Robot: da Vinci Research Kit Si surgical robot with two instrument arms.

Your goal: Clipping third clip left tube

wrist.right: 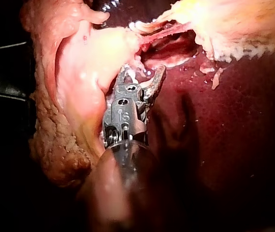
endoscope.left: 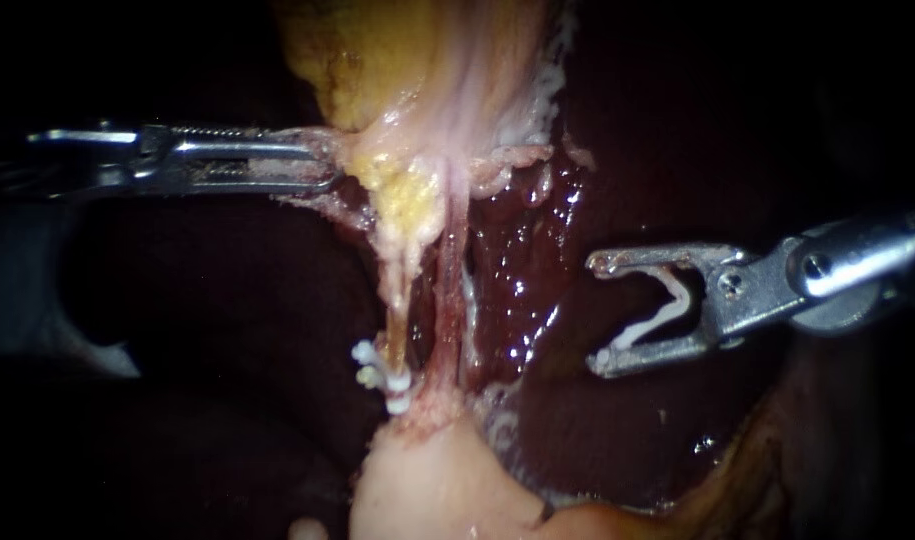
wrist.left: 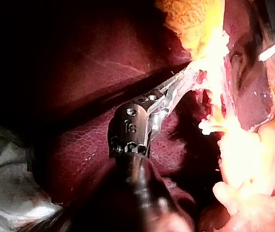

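Left instrument (endoscope.left: pixel 327 165): pincer clamped on yellow fatty tissue (endoscope.left: pixel 402 190) above the tubes. Right instrument (endoscope.left: pixel 598 313): pincer spread wide, white clip (endoscope.left: pixel 667 308) seated between both jaws, over liver (endoscope.left: pixel 537 270), well apart from left tube (endoscope.left: pixel 402 315). Two clips (endoscope.left: pixel 382 378) sit at the tube's lower end.

Surroundings dark in all three views; light is strong and narrow, fading to black at the edges. Left wrist view: pale crumpled cloth (wrist.left: pixel 4 179), half in shadow. Endoscope view: dim grey patch (endoscope.left: pixel 22 290) far left, unidentifiable.
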